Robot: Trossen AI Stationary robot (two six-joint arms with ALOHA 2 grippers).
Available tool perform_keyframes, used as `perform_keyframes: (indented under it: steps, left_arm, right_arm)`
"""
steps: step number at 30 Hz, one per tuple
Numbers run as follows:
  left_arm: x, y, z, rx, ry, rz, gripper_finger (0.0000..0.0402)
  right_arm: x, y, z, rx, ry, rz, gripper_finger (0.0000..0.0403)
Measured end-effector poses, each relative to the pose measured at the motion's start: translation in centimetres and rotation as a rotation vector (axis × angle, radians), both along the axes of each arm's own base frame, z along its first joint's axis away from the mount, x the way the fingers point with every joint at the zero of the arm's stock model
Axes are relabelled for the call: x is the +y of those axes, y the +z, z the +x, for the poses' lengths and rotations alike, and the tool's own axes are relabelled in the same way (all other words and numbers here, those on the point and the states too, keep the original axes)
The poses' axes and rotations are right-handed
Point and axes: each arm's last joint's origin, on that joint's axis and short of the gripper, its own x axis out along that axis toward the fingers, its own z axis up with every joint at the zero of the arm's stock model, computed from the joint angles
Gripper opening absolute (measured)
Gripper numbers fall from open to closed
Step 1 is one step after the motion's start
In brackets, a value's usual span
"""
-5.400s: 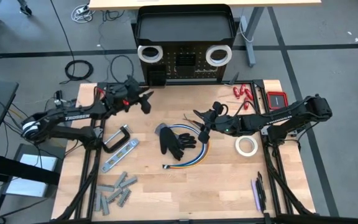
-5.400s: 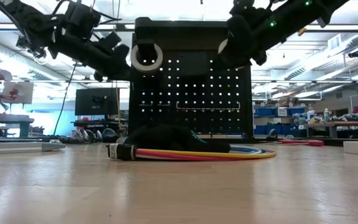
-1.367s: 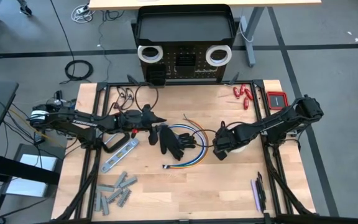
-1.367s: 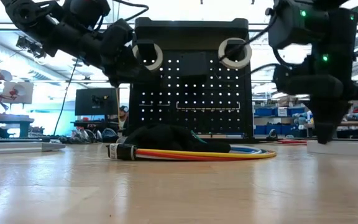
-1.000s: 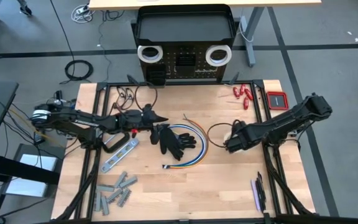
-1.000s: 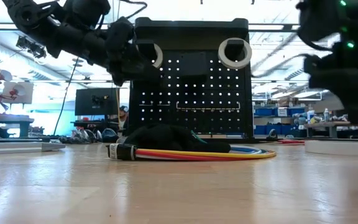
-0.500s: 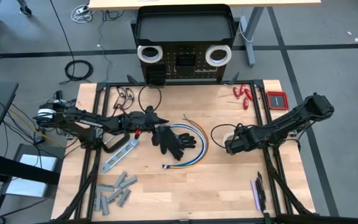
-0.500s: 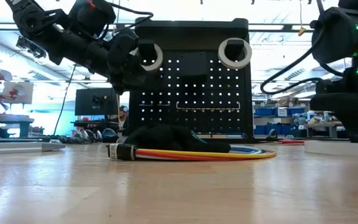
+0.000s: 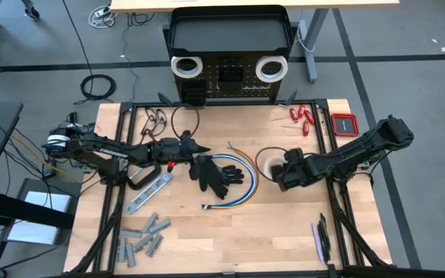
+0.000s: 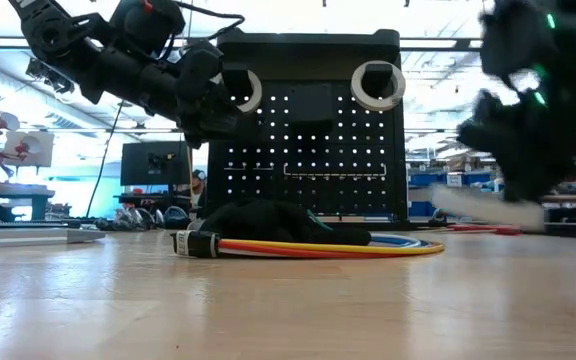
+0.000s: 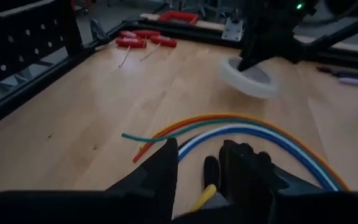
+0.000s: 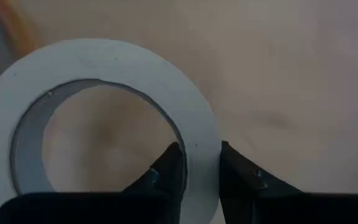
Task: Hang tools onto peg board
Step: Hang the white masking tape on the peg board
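Your white tape roll (image 12: 98,118) is pinched by its rim in the right hand (image 12: 194,165), tilted and clear of the worktop (image 9: 284,232), right of the cable loop (image 9: 242,181). Left hand (image 9: 185,147), fingers apart w/ nothing held, hovers at the black glove (image 9: 215,174). Peg board (image 9: 230,77) stands at the far edge.
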Motion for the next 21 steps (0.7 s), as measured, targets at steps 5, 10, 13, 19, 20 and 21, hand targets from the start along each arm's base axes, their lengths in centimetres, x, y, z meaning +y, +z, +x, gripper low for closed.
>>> perform_keyframes:
  steps: [5, 10, 13, 19, 20, 21]
  left_arm:
    - [0.0, 0.4, 0.1, -0.04, -0.003, 0.015, 0.0136]
    - [0.0, 0.6, 0.2, -0.064, -0.004, 0.022, 0.0136]
    - [0.0, 0.7, 0.2, -0.074, -0.005, 0.027, 0.0136]
    - [0.0, 0.7, 0.2, -0.074, -0.005, 0.027, 0.0136]
    - [0.0, 0.7, 0.2, -0.074, -0.006, 0.026, 0.0136]
    - [0.0, 0.7, 0.2, -0.071, -0.006, 0.026, 0.0136]
  right_arm:
    - [-1.6, 6.1, 2.2, -0.052, -0.01, -0.368, 0.0081]
    - [-4.7, 11.3, 4.3, -0.037, -0.043, -0.712, 0.0081]
    - [-7.4, 12.9, 5.3, 0.082, -0.021, -0.783, 0.0081]
    - [-12.4, 15.1, 6.7, 0.247, 0.004, -0.877, 0.0081]
    - [-13.2, 15.7, 6.8, 0.235, 0.002, -0.889, 0.0081]
    - [-13.9, 16.3, 6.9, 0.21, -0.003, -0.901, 0.0081]
